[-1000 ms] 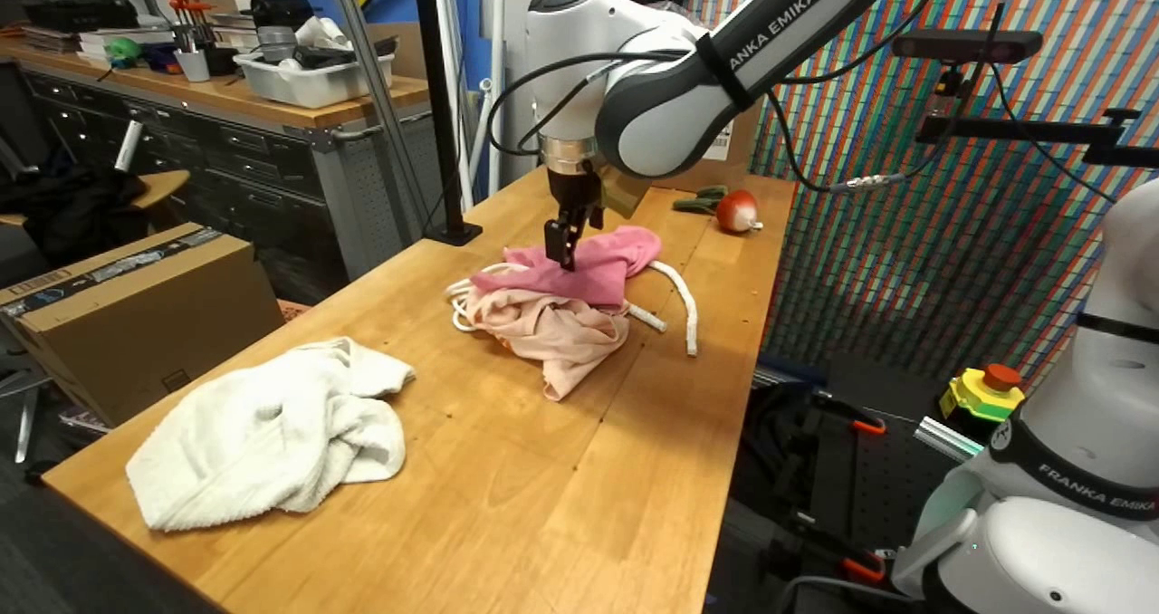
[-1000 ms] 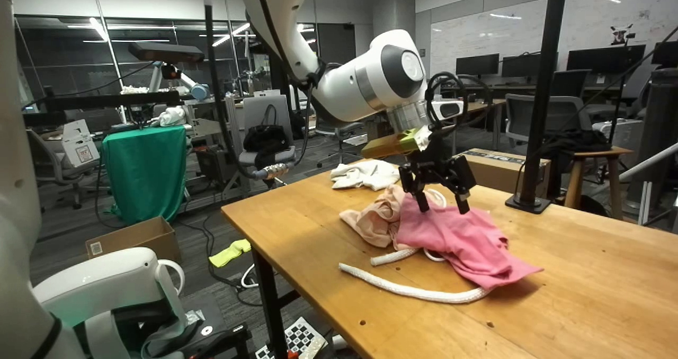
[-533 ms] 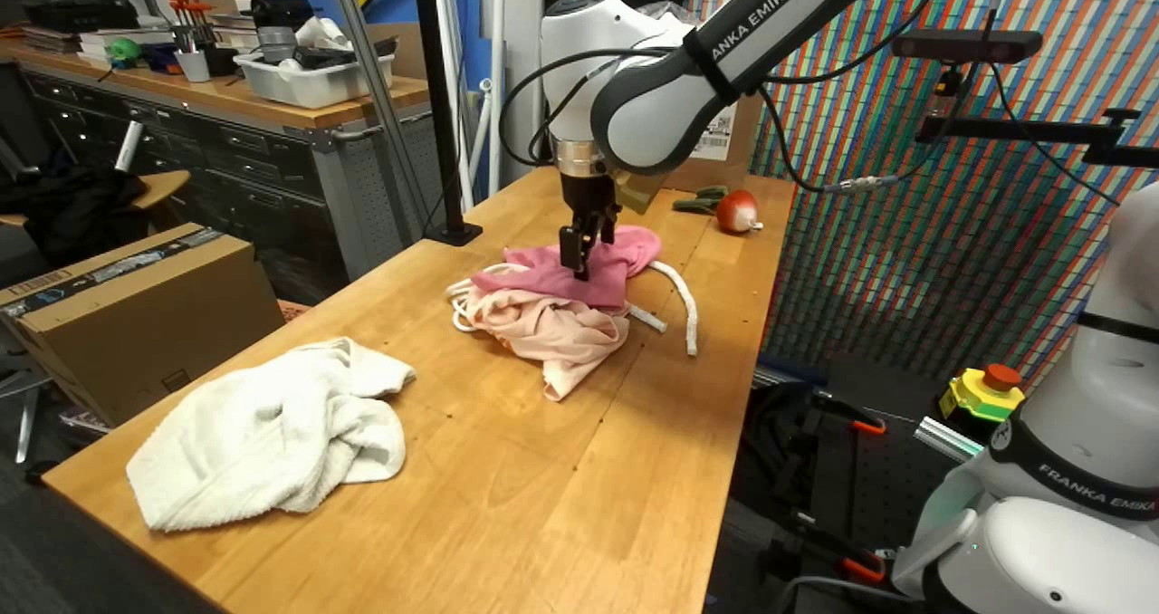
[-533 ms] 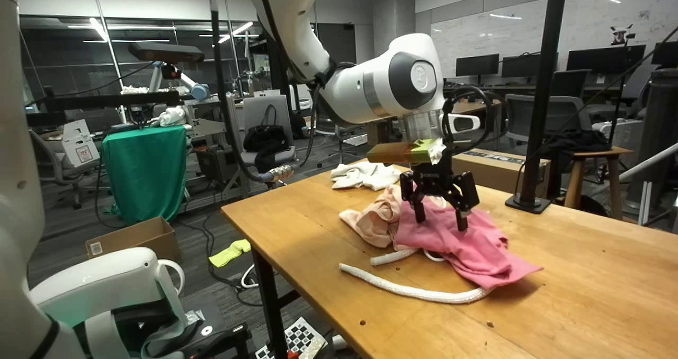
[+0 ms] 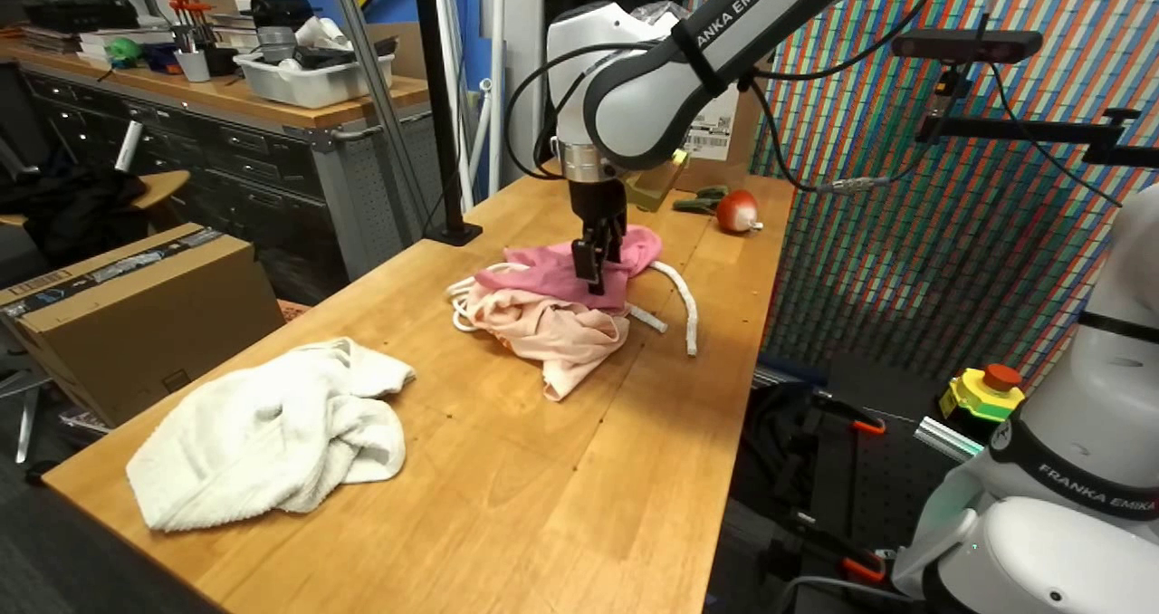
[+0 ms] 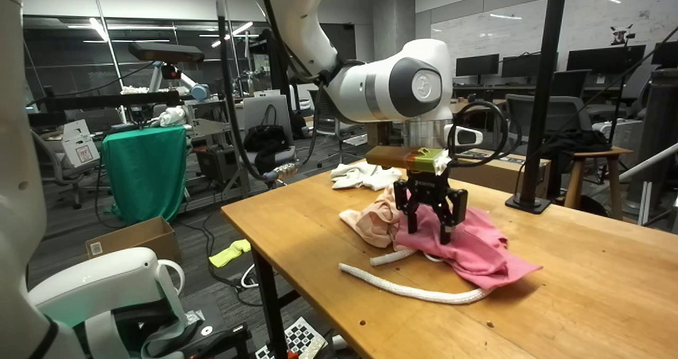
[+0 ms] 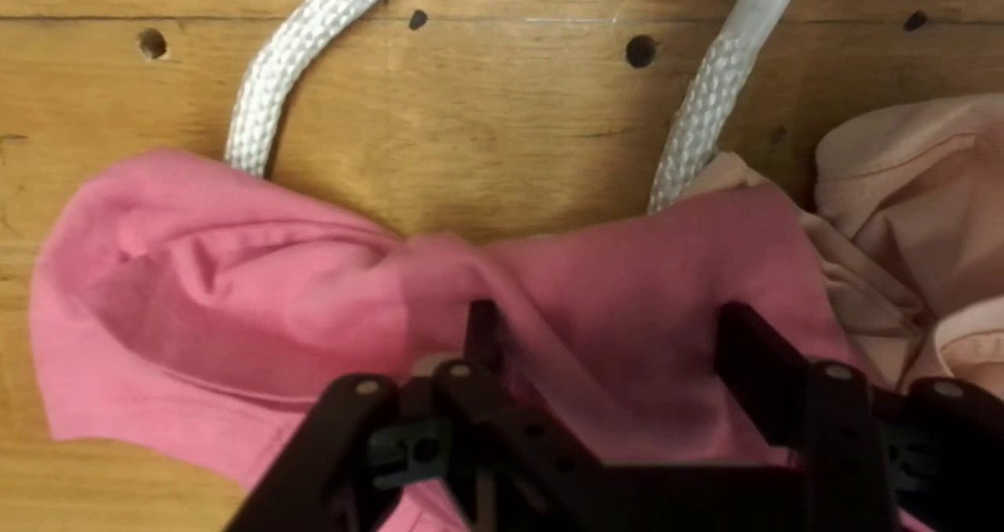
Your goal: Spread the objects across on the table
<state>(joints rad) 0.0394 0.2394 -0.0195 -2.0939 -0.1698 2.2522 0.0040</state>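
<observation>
A crumpled pink cloth (image 5: 534, 274) lies on the wooden table (image 5: 507, 505), partly over a peach cloth (image 5: 543, 329) and a white rope (image 5: 685, 306). In an exterior view the pink cloth (image 6: 492, 258), peach cloth (image 6: 371, 221) and rope (image 6: 408, 294) show too. A white towel (image 5: 281, 433) lies apart from the pile. My gripper (image 6: 429, 236) is open, pointing down, fingertips at or just above the pink cloth; contact is unclear. In the wrist view the open gripper (image 7: 608, 316) has pink cloth (image 7: 329, 296) below and between its fingers. The rope's middle is hidden under the cloths.
A red and white round object (image 5: 739, 211) and a green object (image 5: 702, 200) lie at the table's far end by a cardboard box (image 5: 720, 139). A black post (image 6: 540, 99) stands at the table's edge.
My gripper has come down onto the pink cloth area and shifted toward the peach cloth and rope ends, turning more upright. It has begun to close. The cloths, rope and towel show no clear movement.
</observation>
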